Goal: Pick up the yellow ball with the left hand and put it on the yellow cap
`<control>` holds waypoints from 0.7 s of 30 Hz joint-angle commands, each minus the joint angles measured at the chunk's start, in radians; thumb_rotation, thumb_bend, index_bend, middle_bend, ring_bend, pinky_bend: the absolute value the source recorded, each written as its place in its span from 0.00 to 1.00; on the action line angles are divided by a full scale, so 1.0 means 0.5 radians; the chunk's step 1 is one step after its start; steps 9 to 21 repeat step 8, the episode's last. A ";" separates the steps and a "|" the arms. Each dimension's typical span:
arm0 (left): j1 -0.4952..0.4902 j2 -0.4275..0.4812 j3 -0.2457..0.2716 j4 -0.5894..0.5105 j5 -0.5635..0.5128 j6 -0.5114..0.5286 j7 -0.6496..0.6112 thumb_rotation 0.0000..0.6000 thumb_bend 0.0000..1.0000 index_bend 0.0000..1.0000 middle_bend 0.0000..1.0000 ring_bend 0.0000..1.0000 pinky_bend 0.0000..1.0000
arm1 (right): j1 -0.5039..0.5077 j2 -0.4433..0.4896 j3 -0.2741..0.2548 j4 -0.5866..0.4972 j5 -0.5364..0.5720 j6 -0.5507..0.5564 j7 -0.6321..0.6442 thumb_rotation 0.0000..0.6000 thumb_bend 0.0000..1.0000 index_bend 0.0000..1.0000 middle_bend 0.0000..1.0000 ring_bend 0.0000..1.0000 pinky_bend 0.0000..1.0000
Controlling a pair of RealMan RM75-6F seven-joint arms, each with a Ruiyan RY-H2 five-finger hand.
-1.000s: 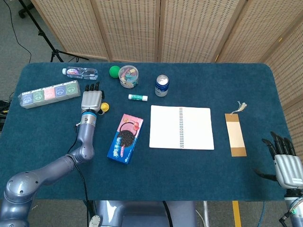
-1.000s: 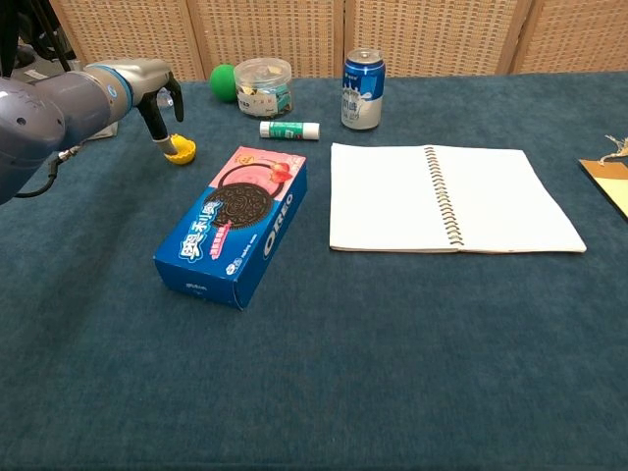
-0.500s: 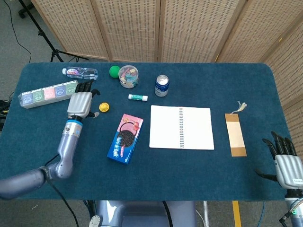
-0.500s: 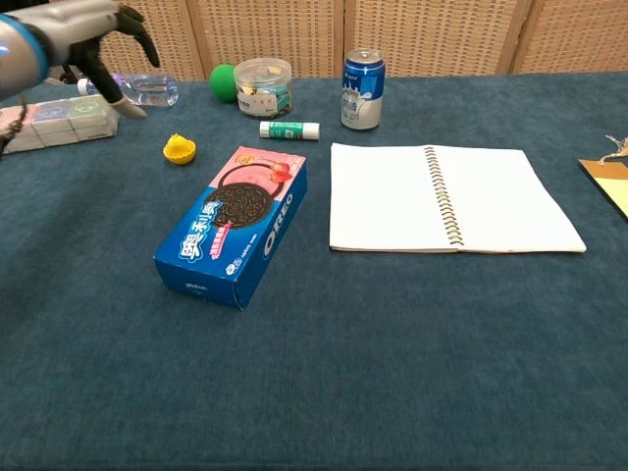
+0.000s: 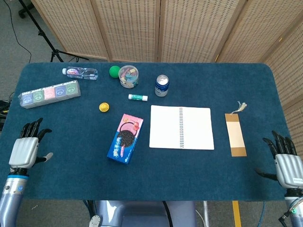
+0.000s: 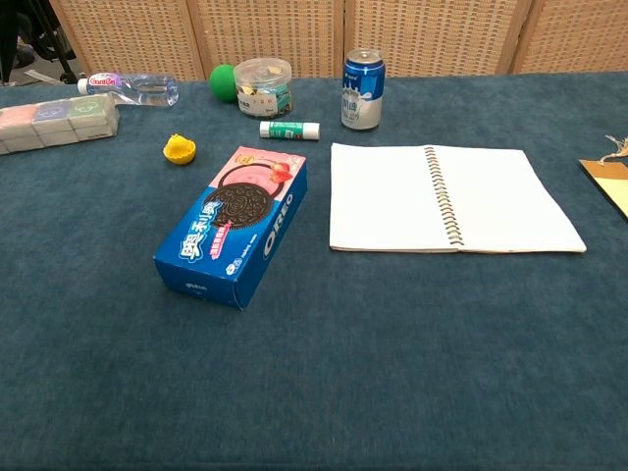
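A small yellow ball (image 6: 178,143) sits on top of the yellow cap (image 6: 180,155), left of the table's middle; in the head view the two merge into one yellow spot (image 5: 104,107). My left hand (image 5: 26,150) hangs at the table's near left edge, far from the ball, its fingers apart and holding nothing. My right hand (image 5: 286,164) is at the near right corner, also spread and holding nothing. Neither hand appears in the chest view.
A blue Oreo box (image 5: 125,138) lies just right of the cap and nearer me, with an open notebook (image 5: 180,127) to its right. Along the back stand a water bottle (image 5: 79,73), green ball (image 5: 113,71), jar (image 5: 128,76), glue stick (image 5: 138,97) and can (image 5: 162,85). A multi-pack (image 5: 49,93) lies far left.
My left hand has pulled away from the yellow cap, back to the near left table edge and out of the chest view. The ball stays on the cap.
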 commanded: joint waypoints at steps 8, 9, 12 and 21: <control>0.184 -0.091 0.040 0.215 0.202 0.167 -0.185 1.00 0.15 0.29 0.00 0.00 0.02 | -0.002 -0.011 -0.001 0.003 0.008 0.003 -0.033 1.00 0.00 0.15 0.00 0.00 0.00; 0.184 -0.091 0.040 0.215 0.202 0.167 -0.185 1.00 0.15 0.29 0.00 0.00 0.02 | -0.002 -0.011 -0.001 0.003 0.008 0.003 -0.033 1.00 0.00 0.15 0.00 0.00 0.00; 0.184 -0.091 0.040 0.215 0.202 0.167 -0.185 1.00 0.15 0.29 0.00 0.00 0.02 | -0.002 -0.011 -0.001 0.003 0.008 0.003 -0.033 1.00 0.00 0.15 0.00 0.00 0.00; 0.184 -0.091 0.040 0.215 0.202 0.167 -0.185 1.00 0.15 0.29 0.00 0.00 0.02 | -0.002 -0.011 -0.001 0.003 0.008 0.003 -0.033 1.00 0.00 0.15 0.00 0.00 0.00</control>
